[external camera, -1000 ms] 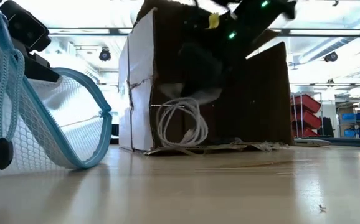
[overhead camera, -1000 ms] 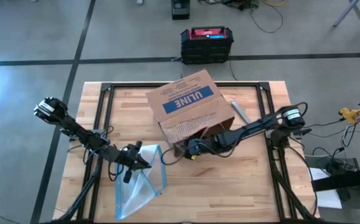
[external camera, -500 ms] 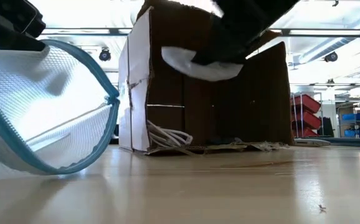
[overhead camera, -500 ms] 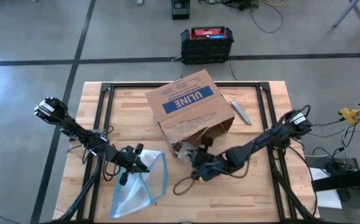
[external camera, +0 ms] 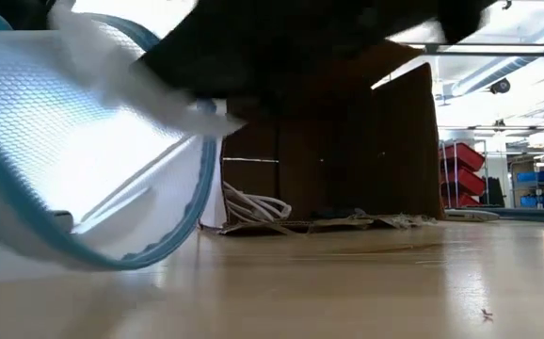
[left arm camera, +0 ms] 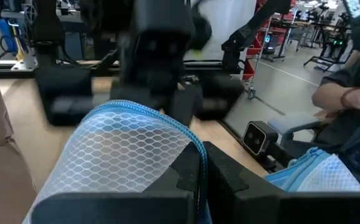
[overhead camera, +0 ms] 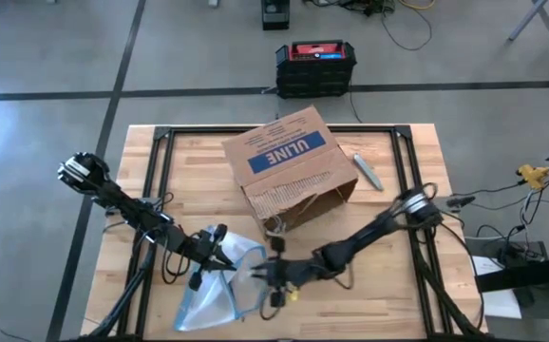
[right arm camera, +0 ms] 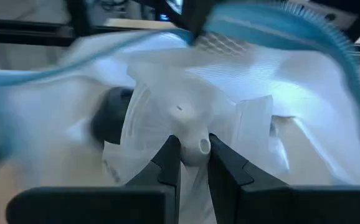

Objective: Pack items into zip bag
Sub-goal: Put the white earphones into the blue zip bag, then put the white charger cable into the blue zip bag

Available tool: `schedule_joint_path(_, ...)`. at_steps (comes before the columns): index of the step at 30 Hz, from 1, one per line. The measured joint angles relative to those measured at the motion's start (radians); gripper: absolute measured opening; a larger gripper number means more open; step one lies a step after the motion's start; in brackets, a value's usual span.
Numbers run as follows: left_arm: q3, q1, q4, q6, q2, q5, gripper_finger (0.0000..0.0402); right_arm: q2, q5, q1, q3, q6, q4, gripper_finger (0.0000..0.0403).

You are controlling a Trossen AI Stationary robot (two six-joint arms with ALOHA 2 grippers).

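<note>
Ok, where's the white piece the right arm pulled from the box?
In the right wrist view the white piece is pinched in the right hand, right at the zip bag's open mouth, which the left hand holds up, front-left of the cardboard box.

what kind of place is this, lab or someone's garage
Most likely a robotics lab or workshop: a wooden table on a bare concrete floor, a cabled black equipment case behind it, and red bins beyond.

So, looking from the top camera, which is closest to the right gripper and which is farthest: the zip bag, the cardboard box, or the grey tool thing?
From the right gripper:
1. The zip bag, right at its tip, on its left.
2. The cardboard box, farther back, mid-table.
3. The grey tool, beside the box's right side, farthest.
</note>
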Motion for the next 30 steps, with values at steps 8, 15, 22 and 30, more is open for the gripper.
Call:
schedule_joint_path(8,-0.002,0.000,-0.006,0.029,-0.002,-0.011,0.0000,0.188,0.003,-0.079,0.284,-0.014,-0.149,0.0129)
schedule_joint_path(15,-0.008,0.000,-0.055,0.005,0.000,-0.013,0.0000,0.194,-0.037,-0.068,0.372,-0.028,-0.339,0.0204)
schedule_joint_path(22,-0.025,0.000,-0.061,-0.018,0.000,-0.012,0.0000,0.110,-0.079,-0.020,0.380,-0.042,-0.508,0.0260)
schedule_joint_path(30,-0.035,-0.002,-0.073,-0.060,-0.001,-0.004,0.0000,-0.009,0.049,-0.015,0.371,0.040,-0.950,0.0303)
